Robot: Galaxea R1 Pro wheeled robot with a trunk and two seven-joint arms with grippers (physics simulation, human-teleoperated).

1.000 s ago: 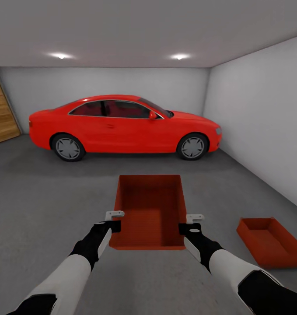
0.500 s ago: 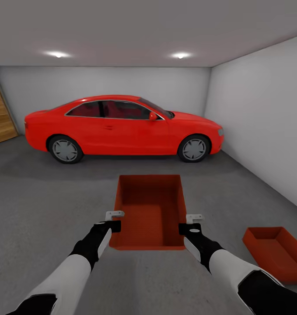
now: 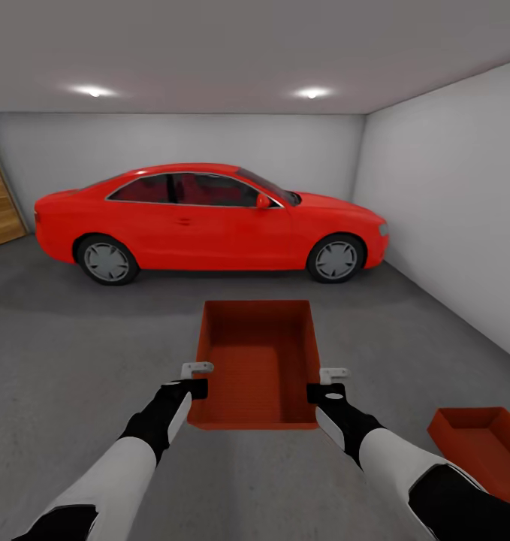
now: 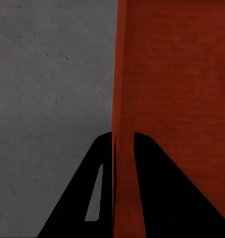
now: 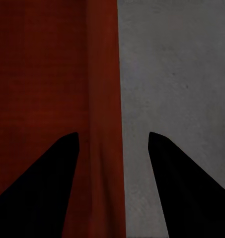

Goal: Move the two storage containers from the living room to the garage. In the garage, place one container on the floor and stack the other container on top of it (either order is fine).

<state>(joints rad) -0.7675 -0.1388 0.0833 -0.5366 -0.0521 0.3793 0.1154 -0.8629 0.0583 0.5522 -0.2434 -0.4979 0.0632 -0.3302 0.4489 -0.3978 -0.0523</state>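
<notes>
Head view: both grippers, left gripper point(image 3: 197, 379) and right gripper point(image 3: 326, 382), hold the carried container point(image 3: 258, 361) above the garage floor point(image 3: 82, 330); the second container point(image 3: 486, 449) sits right. Left wrist: fingers point(image 4: 100, 168) clamp its wall. Right wrist: fingers point(image 5: 47, 173) straddle the wall, apart.

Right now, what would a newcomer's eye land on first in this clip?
The red car stands side-on across the far end of the garage, under two ceiling spotlights. Nearer, an open orange-red container is carried between the two arms, the left gripper and right gripper each with jaws astride a side wall. A second container sits on the grey floor at the lower right, cut off by the picture's edge.
</notes>
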